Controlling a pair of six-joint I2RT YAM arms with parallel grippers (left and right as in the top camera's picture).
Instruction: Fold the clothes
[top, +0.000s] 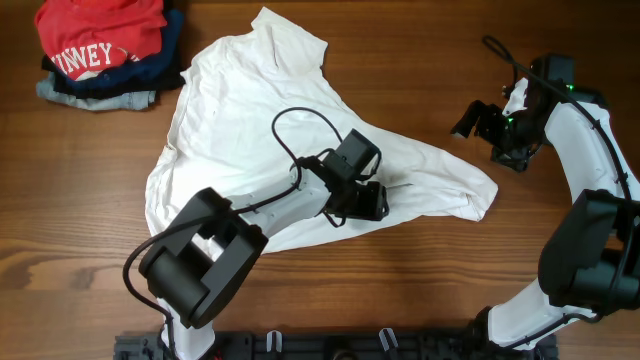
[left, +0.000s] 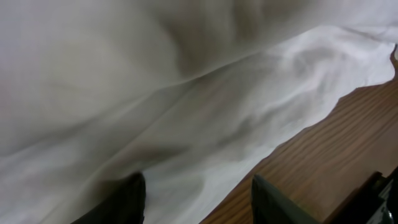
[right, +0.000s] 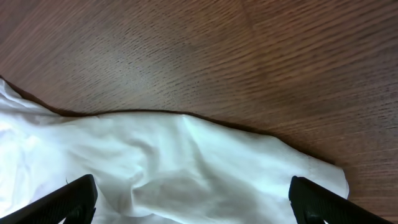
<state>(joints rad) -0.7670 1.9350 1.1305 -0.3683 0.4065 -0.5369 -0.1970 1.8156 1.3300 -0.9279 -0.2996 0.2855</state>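
- T-shirt (top: 235, 115): white, wrinkled, spread unevenly on table (top: 420, 50).
- Left gripper (left: 198, 193): jaws half open, low over T-shirt's lower right edge. One finger over cloth, other over bare table. Nothing clamped.
- Right gripper (right: 193, 202): jaws fully spread, off T-shirt's right tip, clear of cloth. Empty.
- Stack of folded garments (top: 105, 85), red shirt (top: 100, 35) on top: just beside T-shirt's upper left edge.
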